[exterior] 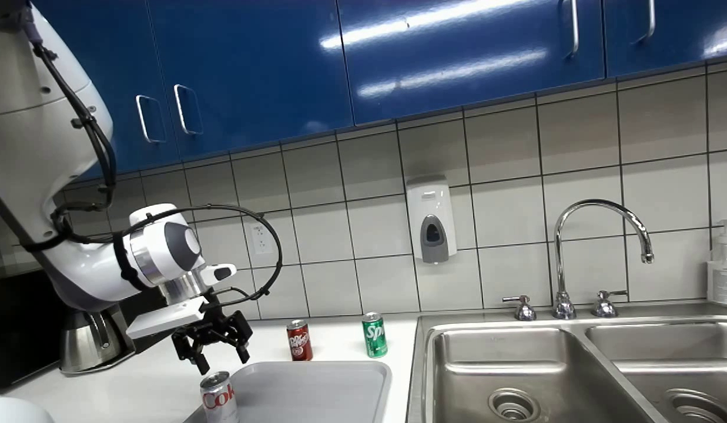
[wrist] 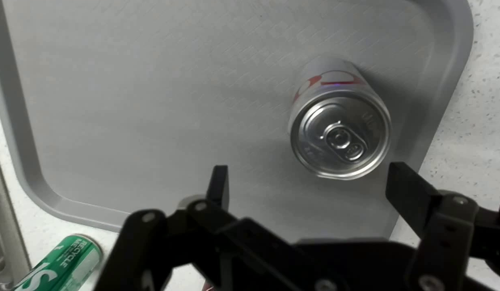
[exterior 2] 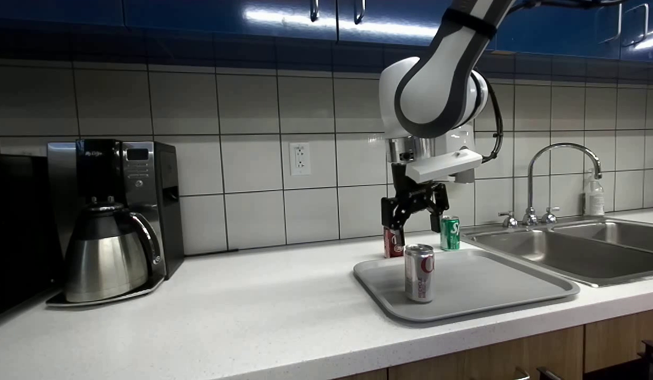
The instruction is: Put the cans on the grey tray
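Hovering with gripper (exterior 2: 418, 233) spread wide, empty, presumably to clear the silver Coke can (exterior 2: 419, 277) on the grey tray (exterior 2: 495, 282), near the front edge of the bench (exterior 2: 226, 316).

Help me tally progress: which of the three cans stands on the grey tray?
The silver can with red lettering, upright on the grey tray; the dark red can and green can stand off it, on the counter.
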Controlling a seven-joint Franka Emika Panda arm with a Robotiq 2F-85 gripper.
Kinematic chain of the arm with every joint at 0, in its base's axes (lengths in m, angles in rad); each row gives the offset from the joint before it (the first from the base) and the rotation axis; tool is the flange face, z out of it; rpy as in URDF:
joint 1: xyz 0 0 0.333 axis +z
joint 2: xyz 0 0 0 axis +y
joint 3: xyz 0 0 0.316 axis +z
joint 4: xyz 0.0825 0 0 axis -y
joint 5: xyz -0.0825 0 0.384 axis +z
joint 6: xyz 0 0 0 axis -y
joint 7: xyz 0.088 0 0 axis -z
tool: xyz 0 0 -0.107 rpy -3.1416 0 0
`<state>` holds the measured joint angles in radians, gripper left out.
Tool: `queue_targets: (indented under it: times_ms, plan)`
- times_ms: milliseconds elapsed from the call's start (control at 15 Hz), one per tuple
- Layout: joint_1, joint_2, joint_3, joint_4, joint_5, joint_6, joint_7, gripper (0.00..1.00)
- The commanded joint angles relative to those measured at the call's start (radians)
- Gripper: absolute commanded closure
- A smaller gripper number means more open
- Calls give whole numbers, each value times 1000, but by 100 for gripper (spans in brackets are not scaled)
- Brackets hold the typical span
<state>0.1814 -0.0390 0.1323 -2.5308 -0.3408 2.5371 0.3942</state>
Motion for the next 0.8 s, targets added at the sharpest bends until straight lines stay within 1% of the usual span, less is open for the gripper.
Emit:
queue_targets:
  times_ms: [0, 333, 400, 467, 733]
  plan:
    - [-27, 6, 12, 32, -50, -28, 70, 0]
    - [-32, 55, 6, 93, -44, -22, 144, 0]
    - [-31, 62, 4, 102, -33, -20, 147, 0]
    - [-26, 36, 6, 62, -18, -2, 106, 0]
    - [-24, 56, 1, 84, -18, -2, 116, 0]
